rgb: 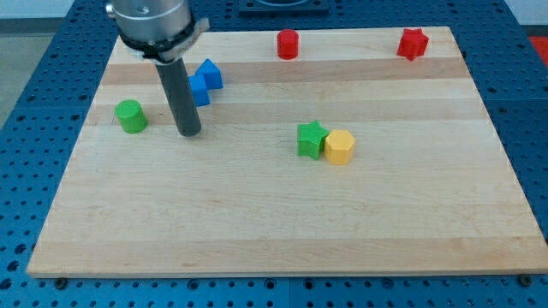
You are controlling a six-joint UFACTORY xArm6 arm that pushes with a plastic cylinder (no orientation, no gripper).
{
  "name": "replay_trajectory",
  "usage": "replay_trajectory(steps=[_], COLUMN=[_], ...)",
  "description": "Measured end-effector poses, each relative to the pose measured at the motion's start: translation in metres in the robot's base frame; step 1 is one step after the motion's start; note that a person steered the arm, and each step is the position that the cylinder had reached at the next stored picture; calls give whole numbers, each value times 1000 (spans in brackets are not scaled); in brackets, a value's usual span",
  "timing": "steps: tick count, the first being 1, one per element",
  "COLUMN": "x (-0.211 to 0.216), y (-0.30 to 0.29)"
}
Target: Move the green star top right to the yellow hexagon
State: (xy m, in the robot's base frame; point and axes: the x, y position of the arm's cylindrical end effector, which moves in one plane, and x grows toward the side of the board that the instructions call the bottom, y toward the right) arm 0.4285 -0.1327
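The green star (311, 139) lies near the middle of the wooden board, touching the left side of the yellow hexagon (340, 147). My tip (189, 133) rests on the board well to the view's left of the star, between the green cylinder (131, 115) and the star, just below two blue blocks.
Two blue blocks (203, 82) sit together just above and right of my tip, one partly behind the rod. A red cylinder (288, 44) stands at the board's top middle and a red star (413, 43) at the top right. The board's edge (282, 274) runs along the view's bottom.
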Motion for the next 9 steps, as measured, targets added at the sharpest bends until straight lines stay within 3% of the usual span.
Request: replay_trajectory(steps=[1, 3, 6, 9], x=[18, 19, 22, 51], y=[30, 129, 222, 251])
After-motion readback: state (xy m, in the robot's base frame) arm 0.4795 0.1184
